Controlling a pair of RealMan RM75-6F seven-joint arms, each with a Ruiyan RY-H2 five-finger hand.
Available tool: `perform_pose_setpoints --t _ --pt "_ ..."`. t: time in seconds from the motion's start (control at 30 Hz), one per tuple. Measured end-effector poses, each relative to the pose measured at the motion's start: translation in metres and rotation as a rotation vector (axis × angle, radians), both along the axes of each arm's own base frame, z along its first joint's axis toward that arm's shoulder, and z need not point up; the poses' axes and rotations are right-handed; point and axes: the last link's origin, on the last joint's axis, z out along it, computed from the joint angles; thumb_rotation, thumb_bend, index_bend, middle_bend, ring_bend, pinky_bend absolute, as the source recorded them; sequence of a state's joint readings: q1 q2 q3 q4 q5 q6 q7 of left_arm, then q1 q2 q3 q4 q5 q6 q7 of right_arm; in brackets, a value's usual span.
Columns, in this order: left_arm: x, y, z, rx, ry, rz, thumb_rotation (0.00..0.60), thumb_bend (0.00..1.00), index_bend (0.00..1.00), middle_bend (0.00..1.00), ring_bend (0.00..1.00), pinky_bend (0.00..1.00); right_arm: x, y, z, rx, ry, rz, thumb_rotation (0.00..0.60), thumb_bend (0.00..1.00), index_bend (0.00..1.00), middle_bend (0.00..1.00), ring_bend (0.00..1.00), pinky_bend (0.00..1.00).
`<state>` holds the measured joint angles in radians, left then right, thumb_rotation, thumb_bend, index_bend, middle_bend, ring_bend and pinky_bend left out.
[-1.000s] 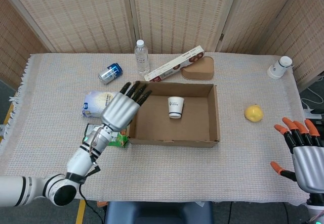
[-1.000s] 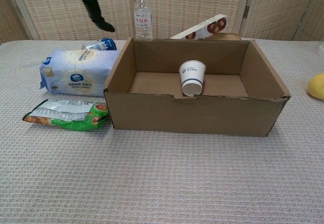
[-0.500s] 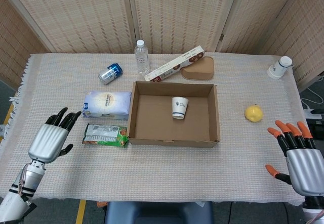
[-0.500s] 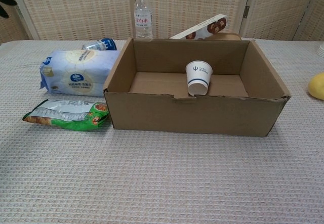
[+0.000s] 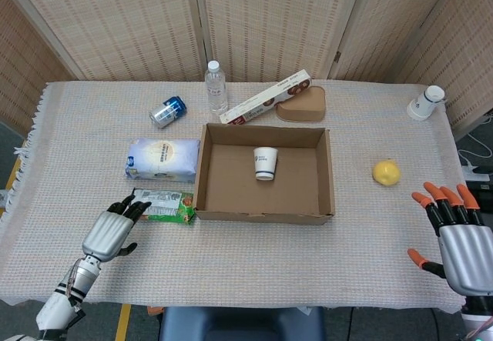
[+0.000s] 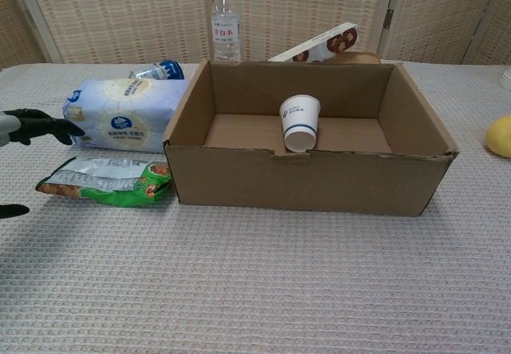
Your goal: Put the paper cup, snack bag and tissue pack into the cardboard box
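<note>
1. Nearest me, my left hand [image 5: 115,232] hovers low over the worktop [image 5: 246,272] with its fingers spread and nothing in them, fingertips just short of the near-left end of the snack bag [image 5: 162,205]. My right hand [image 5: 461,237] hangs off the far right edge, also spread and empty, well apart from everything I need.

2. I judge the snack bag to be the step in hand. It lies flat beside the left wall of the cardboard box [image 5: 263,216]. A flat, crinkly bag gives little to grip, so I plan to come in low from its free left end, slide fingers under one long edge with the thumb on top, and pinch firmly before lifting.

3. I want to lift high enough to clear the box wall, then carry rightward and release inside, away from the paper cup [image 5: 266,162], which already sits tilted in the box and could easily roll.

4. Behind the bag, the tissue pack [image 5: 162,159] lies against the same wall; I must not drag it.

5. Farther back are a can [image 5: 167,111] and a water bottle [image 5: 216,87], which I leave alone.
</note>
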<state>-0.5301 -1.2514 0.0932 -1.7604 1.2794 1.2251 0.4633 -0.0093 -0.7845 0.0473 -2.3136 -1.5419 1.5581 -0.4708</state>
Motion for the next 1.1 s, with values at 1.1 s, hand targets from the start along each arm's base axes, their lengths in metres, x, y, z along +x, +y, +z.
perform_pose_setpoints --t 1.1 --pt "-0.007 0.074 -0.051 -0.062 0.056 0.100 0.600 0.26 0.15 0.15 0.07 0.27 -0.004 -0.005 0.004 -0.001 -0.007 -0.028 0.600 0.00 0.19 0.10 0.00 0.00"
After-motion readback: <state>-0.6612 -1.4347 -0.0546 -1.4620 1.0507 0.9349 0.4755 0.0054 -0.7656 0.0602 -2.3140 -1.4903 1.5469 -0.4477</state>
